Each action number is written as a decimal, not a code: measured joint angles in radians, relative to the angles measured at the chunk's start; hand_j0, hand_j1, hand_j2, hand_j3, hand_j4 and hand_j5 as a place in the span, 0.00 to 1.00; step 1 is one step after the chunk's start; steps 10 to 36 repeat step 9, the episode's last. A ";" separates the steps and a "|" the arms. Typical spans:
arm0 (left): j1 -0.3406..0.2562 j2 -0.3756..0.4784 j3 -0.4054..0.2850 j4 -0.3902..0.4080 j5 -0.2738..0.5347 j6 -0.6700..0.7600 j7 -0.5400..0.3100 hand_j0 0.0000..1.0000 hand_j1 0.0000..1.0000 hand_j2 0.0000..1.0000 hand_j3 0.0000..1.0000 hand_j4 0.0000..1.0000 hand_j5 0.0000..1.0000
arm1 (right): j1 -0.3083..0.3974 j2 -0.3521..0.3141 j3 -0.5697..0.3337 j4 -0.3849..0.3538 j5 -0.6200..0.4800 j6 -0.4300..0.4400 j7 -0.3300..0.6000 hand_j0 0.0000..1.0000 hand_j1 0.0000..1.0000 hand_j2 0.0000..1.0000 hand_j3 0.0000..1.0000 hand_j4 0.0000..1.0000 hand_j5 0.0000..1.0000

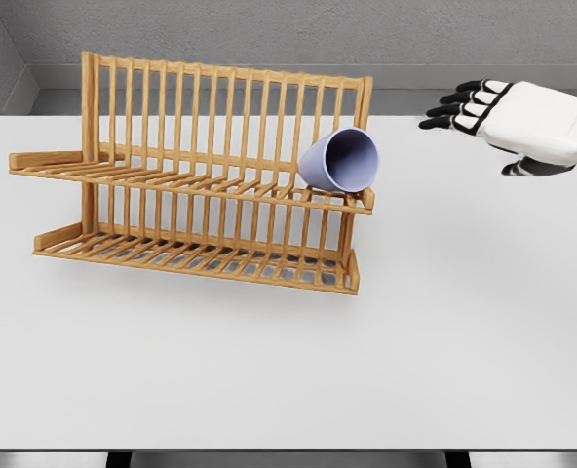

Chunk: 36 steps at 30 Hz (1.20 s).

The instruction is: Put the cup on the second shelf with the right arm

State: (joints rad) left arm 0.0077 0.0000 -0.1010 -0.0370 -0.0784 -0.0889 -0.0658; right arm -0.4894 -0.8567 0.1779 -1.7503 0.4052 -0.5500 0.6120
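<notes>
- Starting at the left: one wooden rack (196, 185) stands on the white table (464, 331), and it takes up the left and middle of the scene.
- Count the levels: two slatted shelves. The lower shelf (191, 255) sits just above the tabletop, and the upper shelf (172, 180) runs across the rack's middle height.
- Behind both shelves, one tall back wall of upright slats (220, 107) rises to a top rail.
- The left end of the upper shelf is bare slats, and the lower shelf shows only slats along its whole length.
- Moving right along the upper shelf, there it is: one cup (340, 160), pale lilac, the only one in sight.
- The cup lies tipped on its side at the right end of the upper shelf, its open mouth facing toward the camera and a little to the right, its base back near the upright slats.
- It rests on the shelf slats just beside the rack's right-hand post, and nothing grips it.
- Further right, open tabletop separates the rack from the arm.
- At the far right, one hand in view: the right hand (508, 122), white with black fingers (454, 109), reaching in from the right edge.
- Its fingers are stretched out and slightly spread, pointing left toward the rack, holding nothing, well apart from the cup.
</notes>
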 measured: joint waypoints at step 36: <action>0.000 0.000 0.000 0.000 0.000 0.000 0.000 1.00 1.00 1.00 1.00 1.00 1.00 | 0.144 0.158 -0.199 -0.001 -0.001 -0.060 0.000 1.00 1.00 1.00 1.00 1.00 1.00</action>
